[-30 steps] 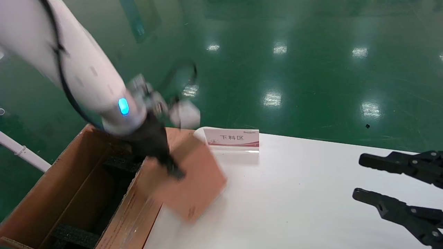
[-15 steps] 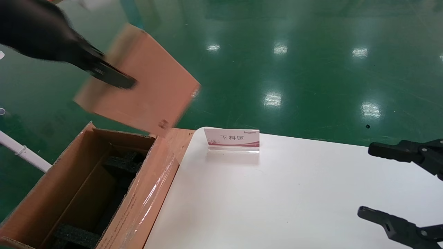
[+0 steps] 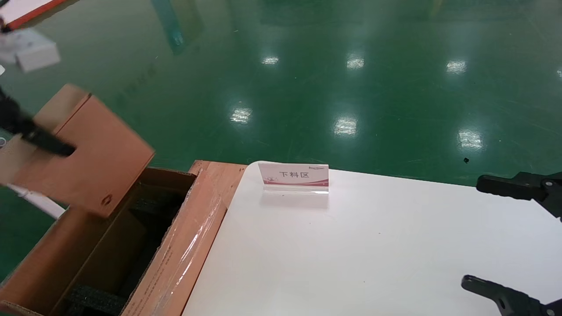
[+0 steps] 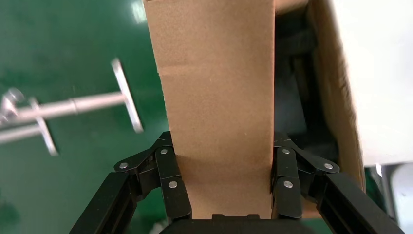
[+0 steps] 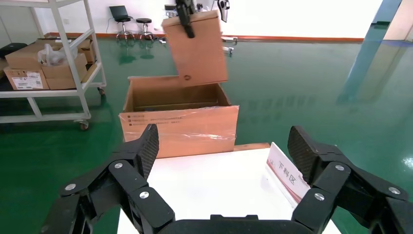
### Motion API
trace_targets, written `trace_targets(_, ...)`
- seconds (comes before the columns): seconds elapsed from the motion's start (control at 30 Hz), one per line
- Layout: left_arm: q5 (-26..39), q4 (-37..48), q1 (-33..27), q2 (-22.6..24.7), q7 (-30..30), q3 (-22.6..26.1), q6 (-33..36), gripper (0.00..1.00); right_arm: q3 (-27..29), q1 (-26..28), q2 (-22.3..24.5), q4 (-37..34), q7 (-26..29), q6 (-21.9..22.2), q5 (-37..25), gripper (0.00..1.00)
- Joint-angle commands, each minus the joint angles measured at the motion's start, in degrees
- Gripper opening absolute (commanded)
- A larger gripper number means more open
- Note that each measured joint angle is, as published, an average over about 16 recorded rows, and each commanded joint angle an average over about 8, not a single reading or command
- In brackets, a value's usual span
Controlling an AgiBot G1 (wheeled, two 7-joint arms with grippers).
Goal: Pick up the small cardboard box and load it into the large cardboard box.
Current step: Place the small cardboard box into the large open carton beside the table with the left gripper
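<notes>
Right pincer (image 5: 221,161) parked wide open over the near right of the table (image 3: 351,245), nothing in it. Sign card (image 3: 296,175) stands at the table's far edge. Left of the table, the big box (image 3: 175,245) sits open, black foam showing inside. Left pincer (image 4: 221,183) is clamped on the small box (image 3: 88,153), one finger on each broad face near an end, box hanging tilted above the big box's far end. I judge it light and stiff, plain board, fairly grippy; held off-centre it may swing. Flat faces are the right hold. I'd level it before lowering.
</notes>
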Motion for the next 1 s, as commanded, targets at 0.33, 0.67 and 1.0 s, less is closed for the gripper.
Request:
trace_targets(0.33,-3.81,4.69,2.81,-0.08,-0.04,10.12,-1.57,0.00,-0.04,0.01,0.02,0.00,-0.02,0.02,0.03,1.00)
trace_targets(0.67,-4.24,5.60,9.10,-1.24,-1.54,12.43,-5.95,0.00,-0.07,0.02,0.03,0.00,-0.04,0.03,0.05,1.00)
trace_targets(1.0,-4.82,7.02,14.34,-1.02,-2.75,12.90,-9.71,0.00,-0.10,0.02,0.04,0.00,-0.05,0.05,0.07,1.00)
